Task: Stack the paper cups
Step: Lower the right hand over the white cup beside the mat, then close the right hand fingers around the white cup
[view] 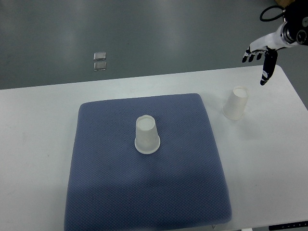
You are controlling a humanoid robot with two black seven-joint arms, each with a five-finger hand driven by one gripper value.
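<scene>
Fingers (253, 54) of the right hand (262, 53) are spread and extended, grasping nothing; the thumb points down past the table's far right corner. Its arm enters from the picture's right edge near the top, with a black cable looped above the wrist. Hand hangs over the far edge of the table, clear of both cups and touching neither. Left arm does not show

Table (33, 125): white top, filling most of the view from left edge to right edge; grey floor beyond its far edge

Mat (110, 192): blue-grey, textured, roughly square with rounded corners, lying flat on the table's middle and reaching almost to the near edge. It sits square to the table edges

Cup on mat (147, 135): white paper cup, upside down, base uppermost, standing upright near the mat's centre, a little toward its far edge

Cup on table (236, 103): white paper cup, also upside down, on bare table just beside the mat's far right corner, apart from it, and between the mat and the table's right edge. The two cups stand well apart, not stacked

Two small clear squares (100, 61) lie on the floor beyond the far edge, left of centre
</scene>
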